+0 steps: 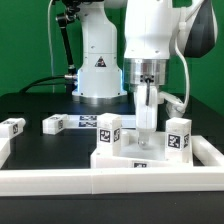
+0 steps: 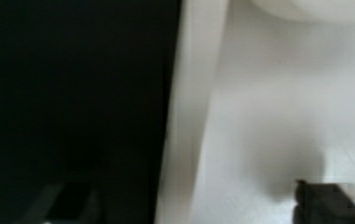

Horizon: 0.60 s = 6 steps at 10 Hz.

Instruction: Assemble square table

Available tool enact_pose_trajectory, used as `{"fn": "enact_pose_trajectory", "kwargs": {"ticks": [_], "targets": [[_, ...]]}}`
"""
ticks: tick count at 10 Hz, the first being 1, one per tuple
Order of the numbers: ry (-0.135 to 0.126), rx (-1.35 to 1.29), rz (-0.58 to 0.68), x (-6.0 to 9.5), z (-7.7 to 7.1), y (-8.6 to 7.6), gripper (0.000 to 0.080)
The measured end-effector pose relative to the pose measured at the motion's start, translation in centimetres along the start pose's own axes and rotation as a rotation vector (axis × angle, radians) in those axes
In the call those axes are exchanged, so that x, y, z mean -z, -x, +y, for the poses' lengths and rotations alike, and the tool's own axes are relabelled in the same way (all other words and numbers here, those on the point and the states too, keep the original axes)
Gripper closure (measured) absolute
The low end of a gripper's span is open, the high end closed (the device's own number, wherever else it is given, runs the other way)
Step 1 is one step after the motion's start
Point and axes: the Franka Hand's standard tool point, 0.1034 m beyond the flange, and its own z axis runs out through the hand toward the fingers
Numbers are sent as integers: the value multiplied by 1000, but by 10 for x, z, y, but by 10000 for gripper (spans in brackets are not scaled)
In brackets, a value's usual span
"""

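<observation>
Nearest lies the long border rail (image 1: 110, 182); just beyond it the square table slab (image 1: 125, 158) sits directly beneath the gripper (image 1: 148, 118), whose jaws stand spread wide.

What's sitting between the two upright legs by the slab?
In the exterior view, the gripper, down at the slab, and a short white round peg stand between that view's left leg and right leg.
</observation>
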Motion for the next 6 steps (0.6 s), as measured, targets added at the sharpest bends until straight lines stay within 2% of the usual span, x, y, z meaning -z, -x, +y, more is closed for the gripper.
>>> {"fn": "enact_pose_trajectory", "kwargs": {"ticks": [1, 2, 3, 4, 6], "targets": [[0, 1, 0, 0, 0, 0, 524], [1, 2, 0, 0, 0, 0, 524], [2, 2, 0, -1, 1, 0, 704], [1, 7, 0, 0, 0, 0, 741], [1, 8, 0, 0, 0, 0, 741]]}}
